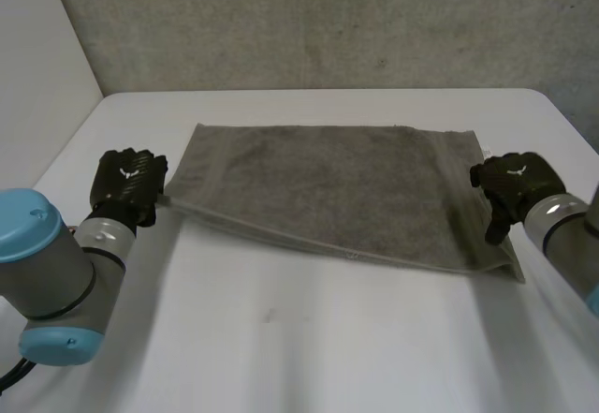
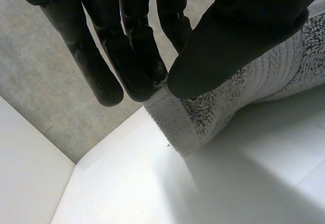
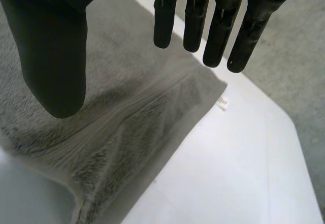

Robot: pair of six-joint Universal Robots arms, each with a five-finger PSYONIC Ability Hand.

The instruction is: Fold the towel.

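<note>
- Pinching a corner of the towel (image 1: 328, 188) with the left hand (image 2: 127, 36): clamped the hem between straight fingertips (image 2: 147, 79) and left thumb (image 2: 238, 41), as seen from the left wrist.
- Seemed to hold that corner just off the table (image 1: 281, 338), with a shadow spread beneath it.
- Sat, in the head view, at the towel's near left corner, at the end of the left arm (image 1: 47, 272) reaching in from the near left side.
- Lay spread wide across the middle of the table, long side running left to right, grey, flat over most of its face.
- Showed what looked like two layers along the near edge, which ran aslant, farther from the robot at the left end and nearer at the right.
- Hovered the right hand (image 1: 513, 184) over the towel's right edge, close to the near right corner, right arm (image 1: 566, 230) coming in from the right.
- Spread right fingers (image 3: 218, 26) straight and right thumb (image 3: 51, 56) well apart from them: released, grasping nothing.
- Had the towel's banded hem under that palm in the right wrist view; could not tell whether any fingertip touched the cloth.
- Bore a small white tag (image 3: 221, 102) at the towel corner beyond the right fingers, lying on the table just beside the hem.
- Stood before a grey wall (image 1: 328, 20), behind the table's far edge.
</note>
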